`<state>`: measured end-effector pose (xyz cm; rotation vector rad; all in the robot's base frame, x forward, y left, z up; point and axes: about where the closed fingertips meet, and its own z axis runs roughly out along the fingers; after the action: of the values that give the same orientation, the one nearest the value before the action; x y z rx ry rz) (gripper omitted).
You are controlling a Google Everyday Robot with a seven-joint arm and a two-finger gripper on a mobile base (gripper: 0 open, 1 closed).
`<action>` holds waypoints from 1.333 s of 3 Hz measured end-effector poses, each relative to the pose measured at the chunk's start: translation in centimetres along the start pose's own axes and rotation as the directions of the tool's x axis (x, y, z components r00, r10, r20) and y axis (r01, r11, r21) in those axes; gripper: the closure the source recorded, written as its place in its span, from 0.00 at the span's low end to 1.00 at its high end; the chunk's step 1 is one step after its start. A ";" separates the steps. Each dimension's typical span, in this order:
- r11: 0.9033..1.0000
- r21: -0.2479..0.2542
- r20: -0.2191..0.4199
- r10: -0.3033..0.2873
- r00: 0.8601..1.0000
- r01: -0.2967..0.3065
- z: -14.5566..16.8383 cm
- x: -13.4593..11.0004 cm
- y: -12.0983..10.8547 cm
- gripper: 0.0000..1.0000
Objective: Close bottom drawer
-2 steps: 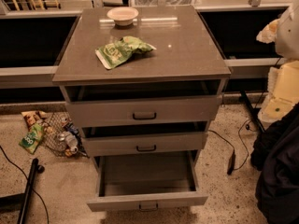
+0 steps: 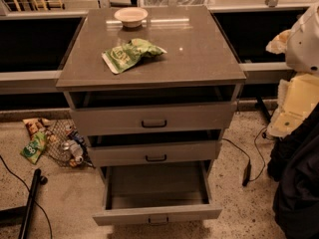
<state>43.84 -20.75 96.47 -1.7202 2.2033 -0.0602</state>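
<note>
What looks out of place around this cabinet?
The bottom drawer is pulled far out and looks empty, while the middle drawer and top drawer are slightly ajar. Left of the cabinet, snack packets lie scattered on the floor by a wire basket. The claw hangs at the right edge, away from the drawers.

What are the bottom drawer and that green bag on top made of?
Bottom drawer: matte grey panels, likely painted wood or laminate; dark metal-looking pull. Green bag: crinkled glossy plastic film. Gripper: pale, plastic-looking, at right edge, beside the cabinet.
</note>
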 end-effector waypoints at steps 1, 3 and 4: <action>0.999 -0.033 0.053 0.016 0.998 -0.014 2.9 -0.6 1.3 0.00; 0.995 -0.090 0.151 0.052 0.987 -0.038 7.7 -2.3 3.5 0.00; 0.995 -0.089 0.152 0.052 0.987 -0.039 7.7 -2.4 3.5 0.00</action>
<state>43.31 -16.22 88.96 -1.6581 2.1582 0.1761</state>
